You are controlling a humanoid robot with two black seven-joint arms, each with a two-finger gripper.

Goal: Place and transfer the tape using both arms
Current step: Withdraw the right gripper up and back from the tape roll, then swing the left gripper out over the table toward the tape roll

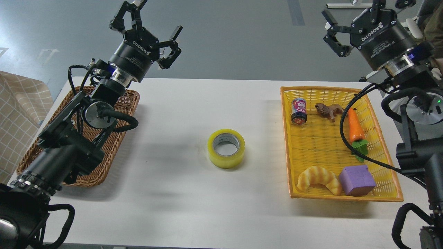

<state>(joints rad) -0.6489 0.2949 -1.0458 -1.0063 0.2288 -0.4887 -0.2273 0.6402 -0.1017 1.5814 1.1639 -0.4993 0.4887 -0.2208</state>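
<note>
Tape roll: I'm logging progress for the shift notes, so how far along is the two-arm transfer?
Done: apparently nothing. The tape lies flat on the white table, between the wicker basket and the yellow tray, touching neither. In hand: nothing; the left gripper and right gripper are both raised, open and empty. Left: gripping the tape, passing it between arms, and placing it.
</note>
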